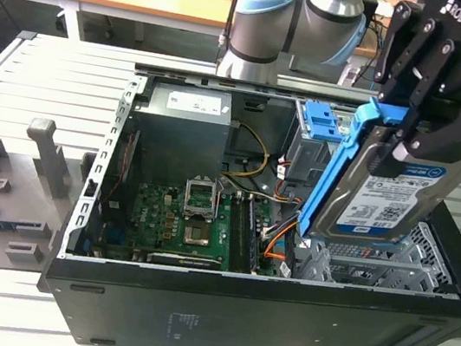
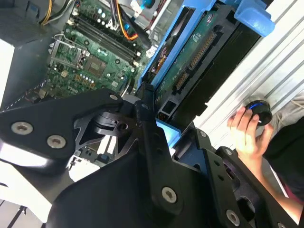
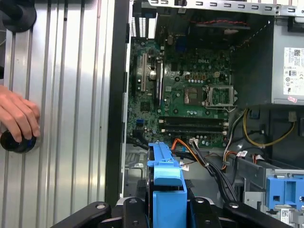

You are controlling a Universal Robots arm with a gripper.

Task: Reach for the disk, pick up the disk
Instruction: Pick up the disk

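The gripper (image 1: 395,133) is clamped on the upper end of the disk (image 1: 379,201), which hangs below it, tilted, label side toward the exterior camera, its lower end just above the metal drive cage (image 1: 374,266) of the open computer case (image 1: 192,307). The grasp looks made and the disk wholly free, so the pick-up appears nearly complete. Doing it well means keeping the grip firm on the disk's flat faces and holding the disk clear of the orange cables (image 3: 183,146) under the gripper and of the case wall. A person's hand (image 2: 248,135) rests on a knob (image 2: 259,110) on the counter (image 1: 39,108) beside the case; it deserves a wide berth.
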